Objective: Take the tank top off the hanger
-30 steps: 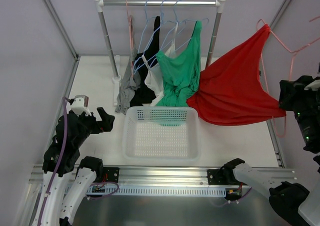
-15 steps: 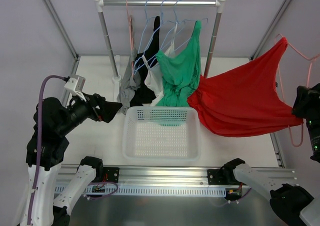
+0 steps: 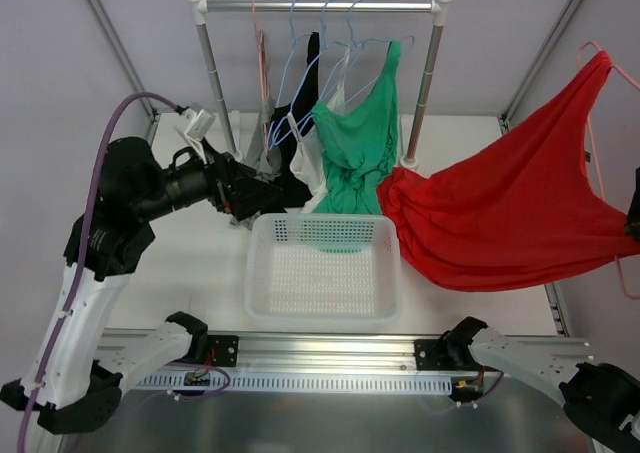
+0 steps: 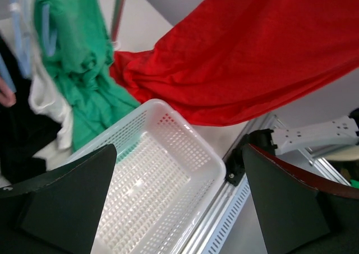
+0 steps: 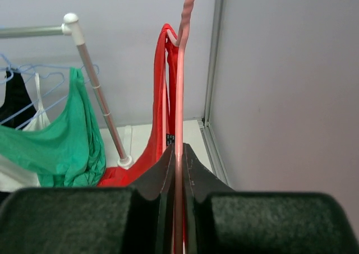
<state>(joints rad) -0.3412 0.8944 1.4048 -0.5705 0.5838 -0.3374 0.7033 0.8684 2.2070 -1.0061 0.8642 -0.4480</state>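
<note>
Top view: we counted one red tank top [image 3: 520, 203], stretched wide at the far right, its lower edge sagging close beside the one white perforated plastic basket [image 3: 322, 273]. Four more garments hung bunched on the metal rack [image 3: 320, 6]: green [image 3: 360, 143], white, black and grey. The table [image 3: 190, 153] was plain white, with pale grey walls around it. The left gripper [image 3: 250, 195] hovered near the basket's far left corner.

Left wrist: the dark fingers [image 4: 61, 198] stood wide apart with nothing between them, above the basket's mesh floor. The red fabric looked soft and creased.

Right wrist: the right gripper [image 5: 178, 153] was pinched tight on a thin pink wire hanger [image 5: 180, 86], and the tank top's straps were looped on it near the grey wall.
</note>
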